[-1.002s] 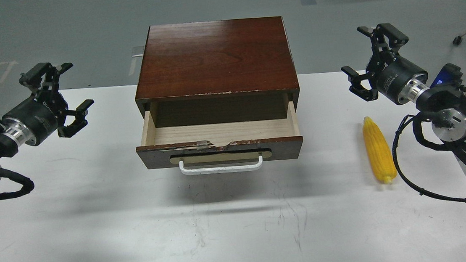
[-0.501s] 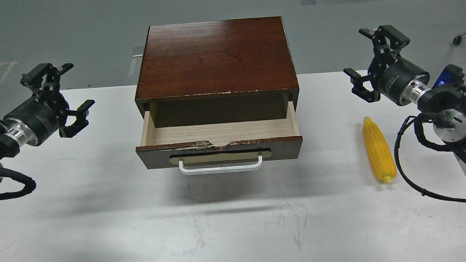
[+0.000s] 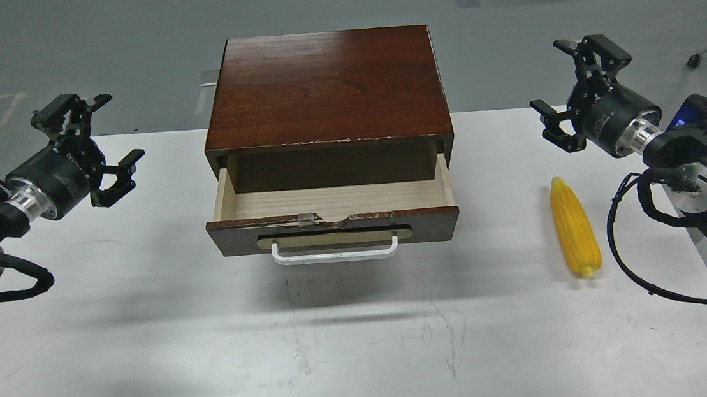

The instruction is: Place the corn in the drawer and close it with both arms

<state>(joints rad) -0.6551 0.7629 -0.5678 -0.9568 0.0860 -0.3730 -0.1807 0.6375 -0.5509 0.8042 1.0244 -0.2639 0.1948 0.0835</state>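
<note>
Corn not yet picked up; drawer open and empty, both arms idle at the frame edges

Drawer [image 3: 331,210] at frame centre is pulled out of the cabinet [image 3: 326,86], its pale wood floor bare, nothing inside as far as visible. Corn [image 3: 575,226] lies on the white tabletop [image 3: 149,344] at right of frame, well apart from the drawer, tapered tip pointing away from the camera. Right end effector [image 3: 578,92], upper right, hangs above and behind the corn, fingers spread, holding nothing. Left end effector [image 3: 93,148], upper left, fingers also spread, empty, well clear of the drawer. Judgement: nothing of the task is done yet. Remaining: grasp corn, carry it to the drawer, release, then push the drawer front shut with both arms
</note>
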